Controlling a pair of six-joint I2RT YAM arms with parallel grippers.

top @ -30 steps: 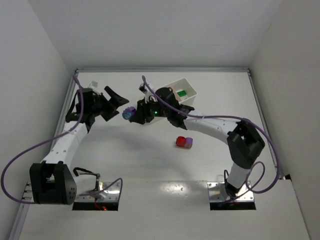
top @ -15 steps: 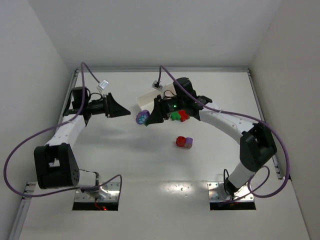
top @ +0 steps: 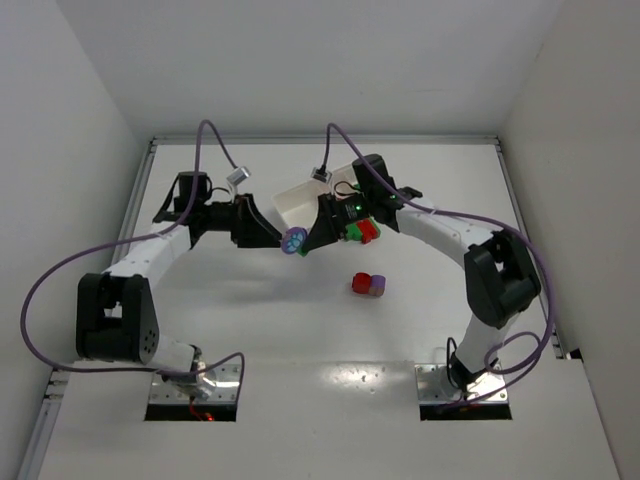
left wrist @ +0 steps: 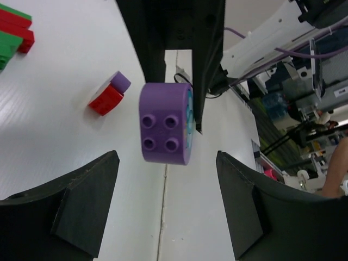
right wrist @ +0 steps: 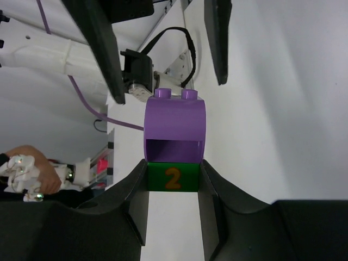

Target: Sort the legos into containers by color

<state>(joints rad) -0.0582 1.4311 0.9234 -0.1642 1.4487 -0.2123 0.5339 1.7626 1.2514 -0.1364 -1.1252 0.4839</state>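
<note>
The purple brick (left wrist: 166, 123) is joined to a green brick (right wrist: 173, 178) printed with a "2". This two-colour stack is held off the table, just in front of the left end of the white tray (top: 298, 196). The right gripper (right wrist: 173, 187) is clamped narrow on the green brick, one finger on each side, leaving the purple brick projecting free. The left gripper (top: 272, 237) is spread wide and faces the purple brick, which sits just ahead of its fingertips with no contact visible. The step in hand appears to be separating the stack before sorting. The next move calls for the left jaws to advance, close squarely on the purple brick, and pull it off against a firm right grip. A red-and-purple pair (top: 367, 285) lies on the table well in front of the tray. Red and green bricks (top: 358, 232) lie by the tray's near edge, partly hidden by the right arm.
</note>
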